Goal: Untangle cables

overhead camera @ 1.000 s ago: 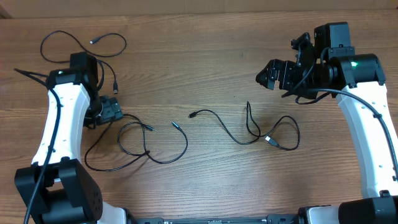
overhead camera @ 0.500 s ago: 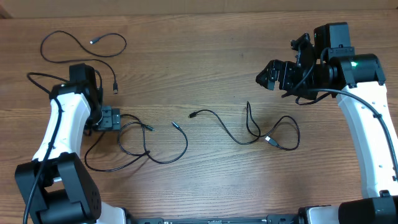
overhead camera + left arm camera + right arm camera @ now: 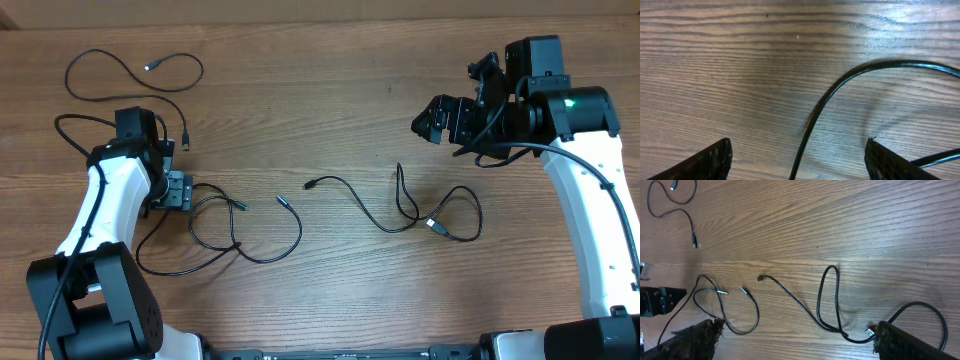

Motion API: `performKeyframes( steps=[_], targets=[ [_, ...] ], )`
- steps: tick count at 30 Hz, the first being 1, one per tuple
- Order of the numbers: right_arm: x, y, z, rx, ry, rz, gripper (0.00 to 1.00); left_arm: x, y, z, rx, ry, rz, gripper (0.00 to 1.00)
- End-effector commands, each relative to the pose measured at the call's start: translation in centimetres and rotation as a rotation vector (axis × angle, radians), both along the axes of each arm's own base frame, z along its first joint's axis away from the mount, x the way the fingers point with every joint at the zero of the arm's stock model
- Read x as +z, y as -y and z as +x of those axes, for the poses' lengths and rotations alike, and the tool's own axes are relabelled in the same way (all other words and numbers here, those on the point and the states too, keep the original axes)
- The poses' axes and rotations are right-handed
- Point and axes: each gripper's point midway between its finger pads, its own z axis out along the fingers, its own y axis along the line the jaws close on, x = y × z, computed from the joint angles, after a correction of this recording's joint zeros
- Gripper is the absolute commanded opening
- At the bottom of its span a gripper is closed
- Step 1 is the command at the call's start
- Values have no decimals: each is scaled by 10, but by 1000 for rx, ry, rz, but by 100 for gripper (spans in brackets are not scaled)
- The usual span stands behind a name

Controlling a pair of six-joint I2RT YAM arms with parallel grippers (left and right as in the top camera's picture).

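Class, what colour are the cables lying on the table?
The cables are black with silver-tipped ends; clearest in the overhead view.

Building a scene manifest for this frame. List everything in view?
table: 1, brown wood, under everything
far-left cable: 1, black, looped at the far left corner, lying alone
near-left cable: 1 by the look of it, black, loose crossing loops beside the left pincer
centre cable: 1, black with a silver plug, centre to right, apart from the others
left arm: 1, white and black, left edge
right arm: 1, white and black, right edge
left pincer: 1, black, open, a cable strand running between its fingers
right pincer: 1, black, open, holding nothing, far right
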Motion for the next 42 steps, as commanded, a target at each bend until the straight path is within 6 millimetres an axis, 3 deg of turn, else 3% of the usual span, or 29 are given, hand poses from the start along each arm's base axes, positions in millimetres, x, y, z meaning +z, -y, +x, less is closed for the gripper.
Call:
performKeyframes(
  steps=[1,8,13,19,27,33,40,42],
  targets=[
    [-2,0,1,1,-3,-6,99,-5,2,-1,-46,-20,-10,82],
    [-2,0,1,1,1,-7,99,-16,12,-1,-60,-40,-70,82],
    [-2,0,1,1,-2,-7,100,-36,10,-7,-62,-107,-69,90],
    [-3,0,-2,1,-13,-8,100,-61,11,-16,-60,-190,-84,89],
    [-3,0,-2,0,-13,-11,100,-64,8,-12,-62,-178,-82,67],
    [-4,0,-2,0,-14,-11,100,-64,6,-11,-61,-178,-73,61],
    [-3,0,-2,0,-13,-11,100,-64,-15,-15,18,-160,-69,43],
    [-3,0,-2,0,-13,-11,100,-65,-15,-15,35,-149,-105,43]
  ],
)
